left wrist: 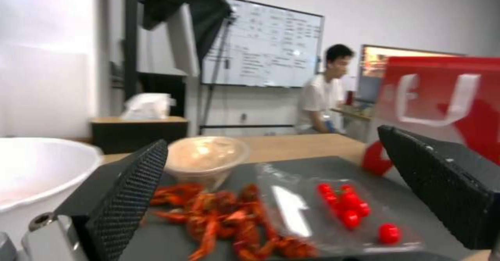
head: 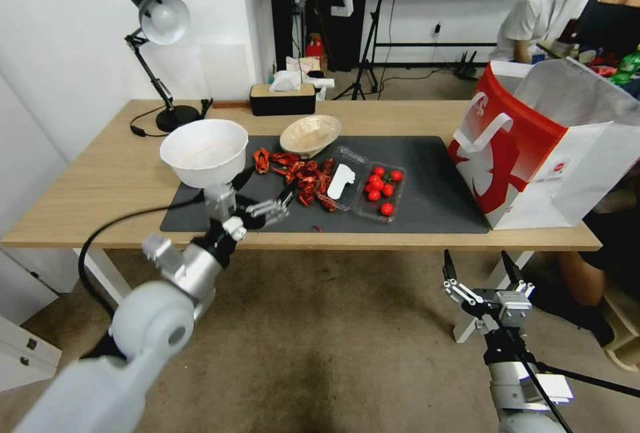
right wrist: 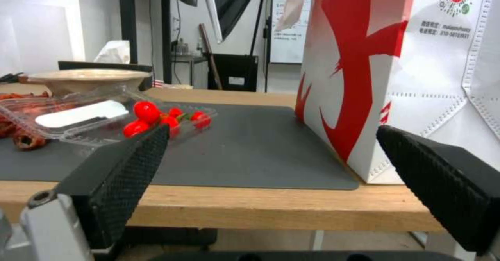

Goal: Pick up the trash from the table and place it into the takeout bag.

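- The left arm [head: 143,326] is round, smooth and light grey, with a shiny silver wrist.
- A black cable [head: 100,236] loops beside it.
- Both grippers' fingers [left wrist: 125,198] are black with bumpy pads.

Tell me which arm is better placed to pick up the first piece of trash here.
Left, probably. The left end effector hangs open over the mat's near edge, beside the white bowl and red shell scraps. The right end effector is open too, but sits just outside the table edge, in front of the takeout bag.
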Controlling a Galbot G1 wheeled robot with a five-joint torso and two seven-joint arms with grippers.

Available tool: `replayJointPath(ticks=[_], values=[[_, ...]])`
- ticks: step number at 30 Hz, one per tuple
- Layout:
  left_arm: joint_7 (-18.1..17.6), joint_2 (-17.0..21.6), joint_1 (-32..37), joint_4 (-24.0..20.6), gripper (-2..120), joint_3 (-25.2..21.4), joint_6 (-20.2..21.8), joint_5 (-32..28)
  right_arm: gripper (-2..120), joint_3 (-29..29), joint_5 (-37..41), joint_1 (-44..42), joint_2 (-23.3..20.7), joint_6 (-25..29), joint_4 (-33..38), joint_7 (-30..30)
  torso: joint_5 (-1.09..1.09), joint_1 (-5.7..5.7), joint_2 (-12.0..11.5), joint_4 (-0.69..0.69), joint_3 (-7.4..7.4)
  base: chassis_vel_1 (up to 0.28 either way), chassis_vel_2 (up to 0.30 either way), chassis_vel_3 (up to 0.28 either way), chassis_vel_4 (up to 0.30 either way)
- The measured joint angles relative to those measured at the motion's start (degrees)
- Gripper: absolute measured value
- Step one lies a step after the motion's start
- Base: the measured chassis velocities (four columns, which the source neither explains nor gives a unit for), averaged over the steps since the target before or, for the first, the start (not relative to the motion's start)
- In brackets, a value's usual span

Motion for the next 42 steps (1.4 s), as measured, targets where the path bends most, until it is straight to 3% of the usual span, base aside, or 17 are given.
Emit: replayJointPath(ticks=[2, 4, 10, 12, 19, 35, 42], values=[[-0.05, -0.68, 0.57, 0.21, 100, -0.45, -0.47, 0.99, 100, 0.05, 0.05, 0.00, -0.04, 0.00, 0.00, 0.02, 0.02, 0.00, 0.00, 0.00, 0.00, 0.000, 0.000, 0.000, 0.000], [-0.04, -3.69, 2.85, 2.08, 100, -2.67, -3.38, 5.93, 100, 0.21, 0.30, 0.07, -0.14, 0.00, 0.01, 0.12, 0.00, 0.00, 0.00, 0.00, 0.00, 0.000, 0.000, 0.000, 0.000], [0.06, -7.55, 7.03, 4.66, 100, -5.72, -7.69, 10.20, 100, 0.14, 0.45, 0.33, -0.10, 0.00, -0.06, 0.19, 0.01, 0.01, 0.00, 0.01, 0.00, 0.000, 0.000, 0.000, 0.000], [0.27, -9.87, 10.58, 6.67, 100, -7.71, -11.47, 13.01, 100, 0.04, 0.54, 0.52, -0.14, 0.00, -0.48, 0.22, 0.00, 0.01, 0.00, 0.02, 0.00, 0.000, 0.000, 0.000, 0.000], [0.31, -10.77, 13.33, 9.18, 100, -8.64, -14.88, 15.21, 100, -0.22, 0.57, 1.02, -0.09, 0.00, -1.02, 0.22, 0.00, 0.01, -0.01, 0.01, 0.00, 0.000, 0.000, 0.000, 0.000], [0.26, -10.27, 12.76, 11.25, 100, -9.42, -15.74, 15.56, 100, -0.44, 0.60, 1.24, -0.15, 0.00, -1.31, 0.28, 0.00, 0.01, -0.01, 0.02, 0.00, 0.000, 0.000, 0.000, 0.000], [0.56, -5.50, 5.16, 9.80, 100, -4.71, -11.27, 12.34, 100, -0.45, 0.57, 1.16, -0.13, 0.00, -1.30, 0.29, 0.00, 0.01, -0.01, -0.01, 0.00, 0.000, 0.000, 0.000, 0.000]])
